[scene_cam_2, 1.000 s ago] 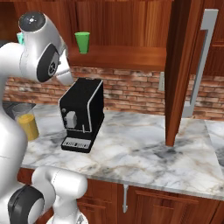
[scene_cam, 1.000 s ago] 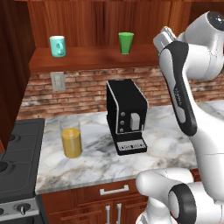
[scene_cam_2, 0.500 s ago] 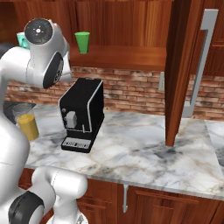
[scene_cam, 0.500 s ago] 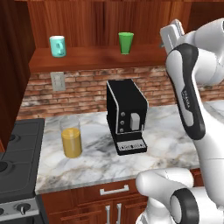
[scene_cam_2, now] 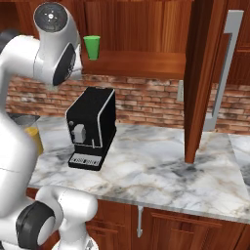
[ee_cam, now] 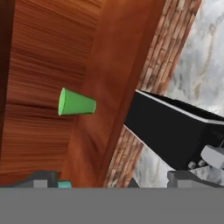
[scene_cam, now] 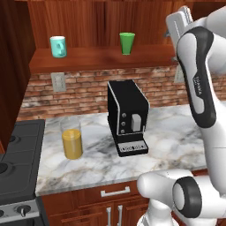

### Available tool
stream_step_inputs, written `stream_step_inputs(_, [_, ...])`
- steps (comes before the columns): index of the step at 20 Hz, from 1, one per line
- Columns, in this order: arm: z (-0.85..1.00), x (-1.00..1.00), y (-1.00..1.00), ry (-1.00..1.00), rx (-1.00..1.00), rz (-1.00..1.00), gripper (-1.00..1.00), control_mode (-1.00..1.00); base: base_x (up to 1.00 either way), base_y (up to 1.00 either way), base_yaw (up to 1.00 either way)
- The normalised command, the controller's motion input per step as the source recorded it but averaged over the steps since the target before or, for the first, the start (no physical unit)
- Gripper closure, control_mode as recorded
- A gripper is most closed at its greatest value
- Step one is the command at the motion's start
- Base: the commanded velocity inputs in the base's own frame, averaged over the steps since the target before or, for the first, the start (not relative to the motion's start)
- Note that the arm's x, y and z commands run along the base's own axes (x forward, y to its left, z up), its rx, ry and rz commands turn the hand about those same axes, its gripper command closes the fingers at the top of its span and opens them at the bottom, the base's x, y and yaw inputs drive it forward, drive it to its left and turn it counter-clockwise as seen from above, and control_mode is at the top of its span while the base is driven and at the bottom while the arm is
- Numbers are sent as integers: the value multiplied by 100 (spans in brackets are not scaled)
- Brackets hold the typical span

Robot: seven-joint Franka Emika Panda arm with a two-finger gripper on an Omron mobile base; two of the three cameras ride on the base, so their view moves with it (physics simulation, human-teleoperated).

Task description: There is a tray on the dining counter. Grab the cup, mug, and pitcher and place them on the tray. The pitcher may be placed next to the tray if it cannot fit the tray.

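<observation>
The green cup (scene_cam: 127, 43) stands on the wooden shelf (scene_cam: 101, 57), right of the teal mug (scene_cam: 58, 46). On the marble worktop below stands the pitcher (scene_cam: 72, 139), holding orange liquid. In the right base view the cup (scene_cam_2: 91, 47) is beside my arm, and the pitcher (scene_cam_2: 33, 134) is partly hidden behind it. My hand (scene_cam: 177, 22) is raised at shelf height, right of the cup and well apart from it. The rolled hand view has the cup (ee_cam: 76, 103) lying sideways and a sliver of the mug (ee_cam: 64, 184). My gripper (ee_cam: 113, 181) is open and holds nothing. The tray and dining counter are out of view.
A black coffee machine (scene_cam: 128, 117) stands on the worktop (scene_cam: 176, 132) under the shelf. A stove (scene_cam: 17, 163) lies to the left. A tall wooden cabinet with a long handle (scene_cam_2: 222, 73) rises at the right. Brick wall runs behind.
My hand has risen and swung a little to the right at shelf height. The cup, mug and pitcher have not moved.
</observation>
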Motion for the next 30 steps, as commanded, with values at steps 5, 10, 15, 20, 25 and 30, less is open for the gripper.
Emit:
stream_step_inputs(5, [-6, 0, 0, -8, 1, 9, -100, -100, 0, 0, 0])
stream_step_inputs(10, [-18, 0, 0, -11, 5, 3, -100, -100, 0, 0, 0])
stream_step_inputs(15, [-3, 4, 1, -2, 5, 0, -100, -100, 0, 0, 0])
stream_step_inputs(20, [0, 25, 10, 0, 0, 0, -100, -100, 0, 0, 0])
stream_step_inputs(25, [-1, 48, 0, 0, 0, 0, -100, -100, 0, 0, 0])
stream_step_inputs(30, [-16, 52, 0, 2, 0, 0, -100, -100, 0, 0, 0])
